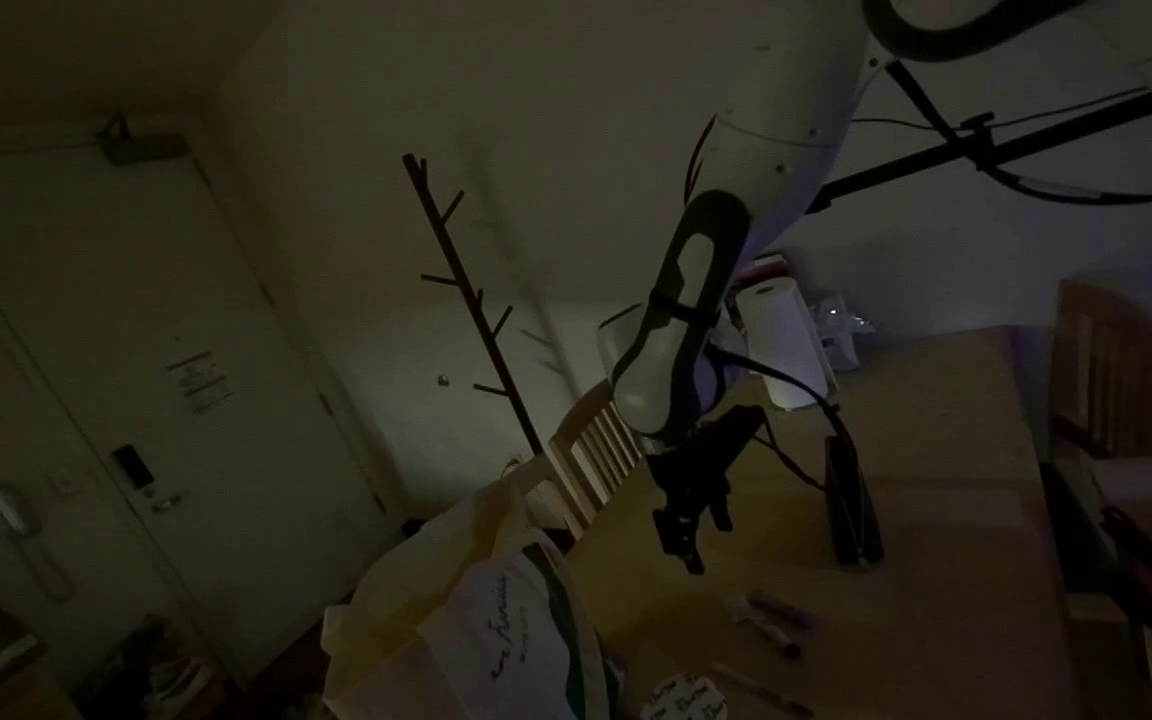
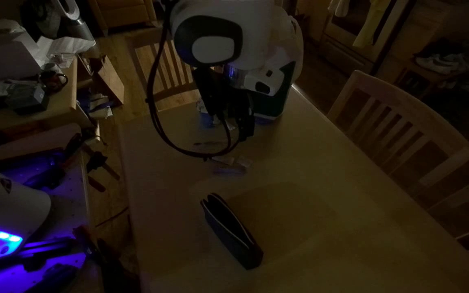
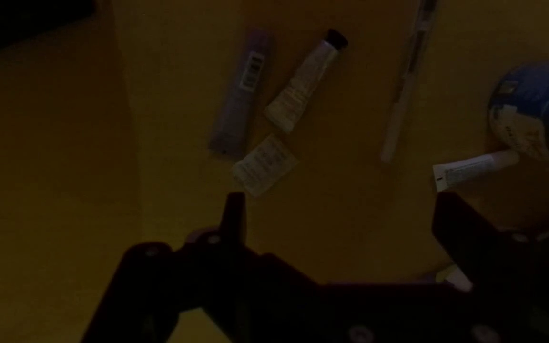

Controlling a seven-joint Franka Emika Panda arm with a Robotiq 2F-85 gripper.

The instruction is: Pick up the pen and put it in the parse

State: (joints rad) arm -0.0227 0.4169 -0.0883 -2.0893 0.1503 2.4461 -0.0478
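Found the hand (image 3: 340, 197) spread wide above the tabletop (image 2: 320, 228), clear of it, with nothing pinched. Located the pen (image 3: 406, 83) in the wrist view, lying flat on the far side of the fingertips (image 3: 234, 214), between a black-capped tube (image 3: 303, 83) on the left and a printed tub (image 3: 536, 109) on the right, touching neither. Noted also a white tube (image 3: 474, 169) to the right of its near end. Located the receiving black pouch (image 2: 227, 238) on the near side of the pen in an exterior view, well apart from it, with zip undone and a gaping mouth facing up.

Judged to be at the approach stage, short of any grasp. Advance until squarely over the middle of the pen. Turn the wrist slightly to match its rightward lean at the far end, so as to bring one finger down along each long side. Descend straight, minding the white tube. Stop just short of pressing into the tabletop, yet low enough to catch so thin a barrel. Squeeze gently; expect pivoting if gripped off-centre. Lift before any sideways travel. Confirm the grip, given the dim light, then align lengthwise with the mouth before releasing.
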